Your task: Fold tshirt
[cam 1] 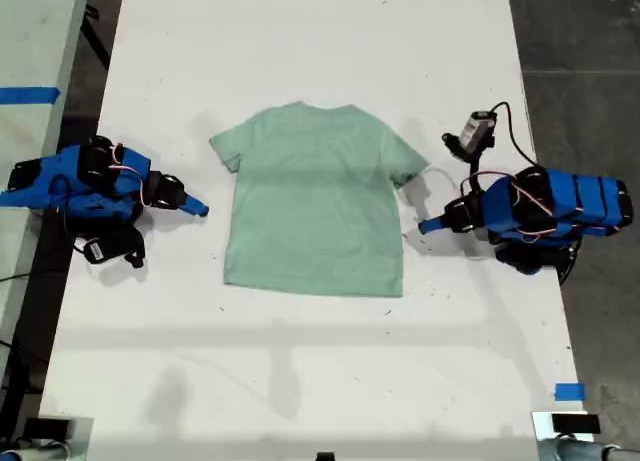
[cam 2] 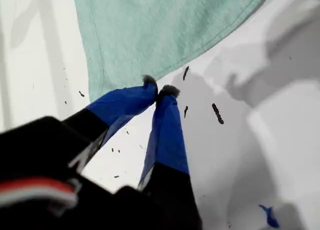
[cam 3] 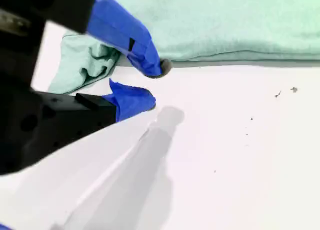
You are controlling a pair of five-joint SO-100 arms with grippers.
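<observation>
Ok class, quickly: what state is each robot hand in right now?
My first hand: closed, holding nothing, tips at the tshirt edge.
My second hand: open, empty, beside the tshirt.

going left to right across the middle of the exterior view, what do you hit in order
A blue arm with its gripper, then the mint-green tshirt lying flat on the white table, then the other gripper on the other blue arm.

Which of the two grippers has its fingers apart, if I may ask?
My second gripper: a gap shows between its fingers, whereas my first gripper's fingers meet.
</observation>
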